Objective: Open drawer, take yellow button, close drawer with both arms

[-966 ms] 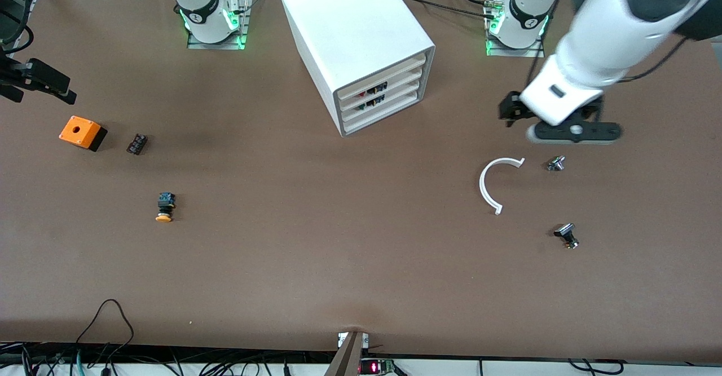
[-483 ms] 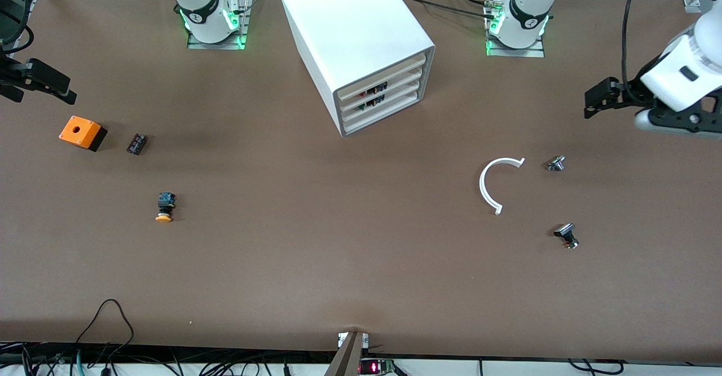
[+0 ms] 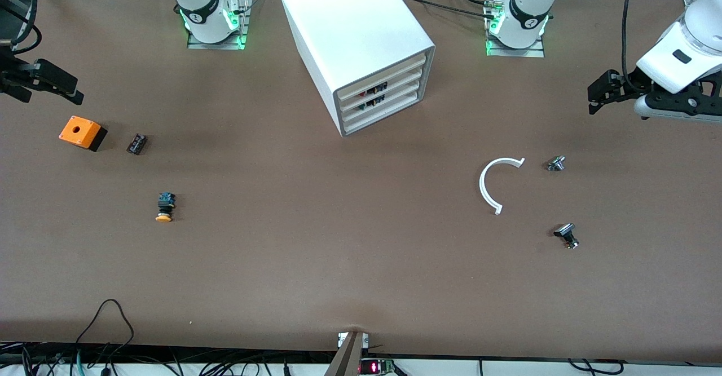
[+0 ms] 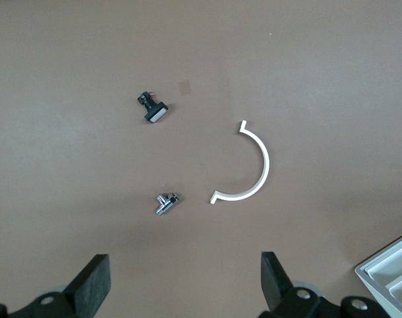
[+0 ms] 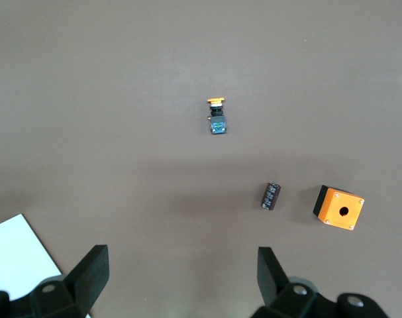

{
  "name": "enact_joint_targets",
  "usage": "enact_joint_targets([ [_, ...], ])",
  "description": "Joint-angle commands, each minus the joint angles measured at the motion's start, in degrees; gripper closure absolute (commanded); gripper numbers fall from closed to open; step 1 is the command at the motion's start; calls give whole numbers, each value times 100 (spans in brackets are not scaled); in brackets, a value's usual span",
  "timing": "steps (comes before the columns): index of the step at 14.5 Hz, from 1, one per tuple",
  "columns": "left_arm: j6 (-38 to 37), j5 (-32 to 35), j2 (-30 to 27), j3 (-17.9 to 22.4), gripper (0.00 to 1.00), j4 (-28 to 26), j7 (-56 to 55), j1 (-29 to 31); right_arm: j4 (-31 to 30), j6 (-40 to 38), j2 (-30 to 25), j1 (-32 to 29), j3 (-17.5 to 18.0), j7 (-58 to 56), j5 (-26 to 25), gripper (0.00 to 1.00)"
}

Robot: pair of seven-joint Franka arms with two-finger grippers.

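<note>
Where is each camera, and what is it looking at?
Front view: high across the table, facing both arms' bases, cabinet and both grippers.
Left wrist view: over the table, looking down at a white arc; left gripper fingers show, open.
Right wrist view: looking down at the button; right gripper open.
Front and right wrist share the button.

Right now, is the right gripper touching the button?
Apart. The right wrist view shows bare table between the open right gripper and the button lying on the table.
</note>
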Motion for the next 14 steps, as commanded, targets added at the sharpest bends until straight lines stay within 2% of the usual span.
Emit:
enact_joint_targets([
  [1,62,-254,70,279,0,53,174,-129,73,-72,-20,-125,131,73,-83,1],
  [14,-122,-201,70,183,0,63,157,-94,100,-107,-20,-125,140,64,-66,1],
])
